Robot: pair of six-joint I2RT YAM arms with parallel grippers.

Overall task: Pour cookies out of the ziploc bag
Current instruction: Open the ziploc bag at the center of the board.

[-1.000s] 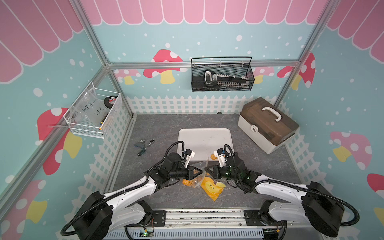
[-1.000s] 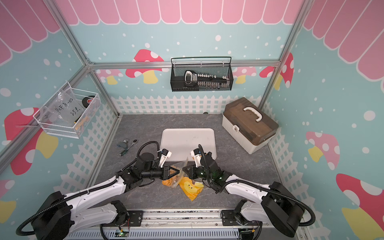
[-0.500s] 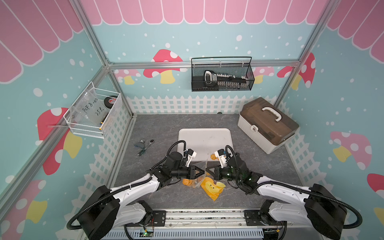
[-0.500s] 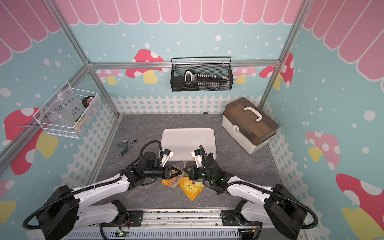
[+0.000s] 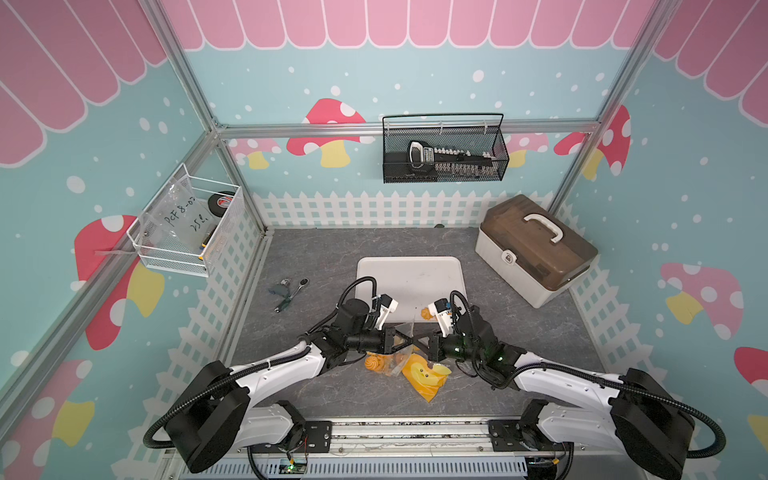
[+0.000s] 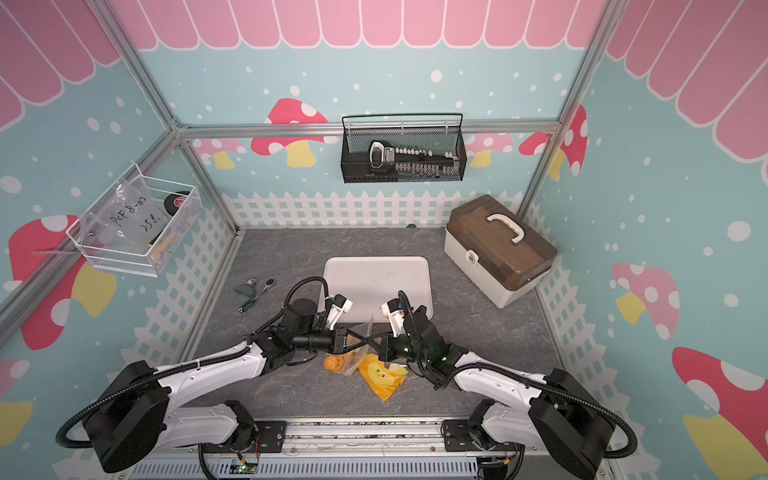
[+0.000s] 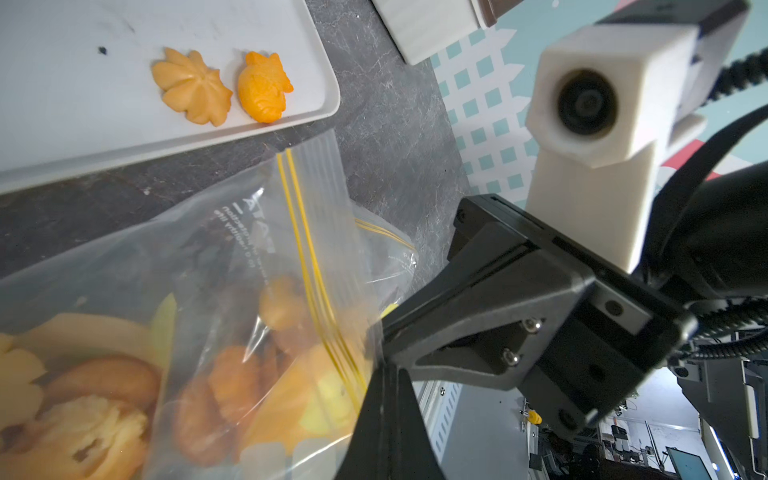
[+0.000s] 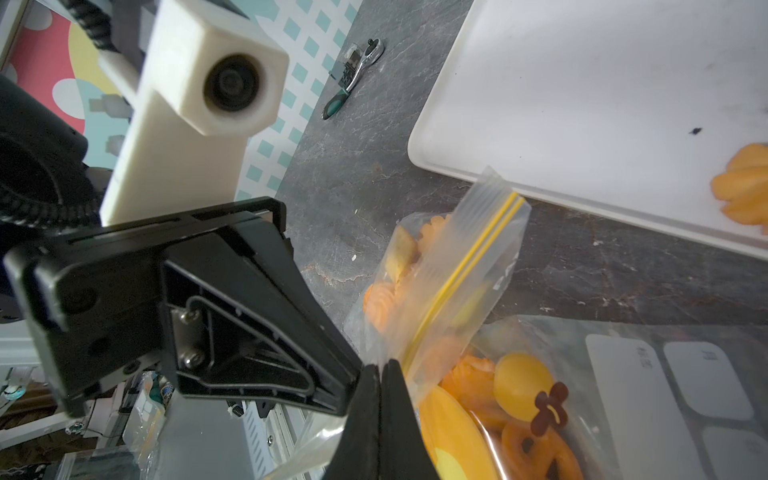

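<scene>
Mushroom-print walls, grey marbled floor

A robot lab cell: an aluminium frame carries printed mushroom walls, a wire basket hangs on it, and arms sit on a rail.

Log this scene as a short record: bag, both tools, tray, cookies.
ziploc bag: clear with yellow print, mouth edge raised between the tools
left tool: shut on the bag's mouth edge
right tool: shut on the same edge, facing the left tool
tray: white, just beyond the bag
cookies in bag: most of them
cookies on tray: two, near its edge
</scene>
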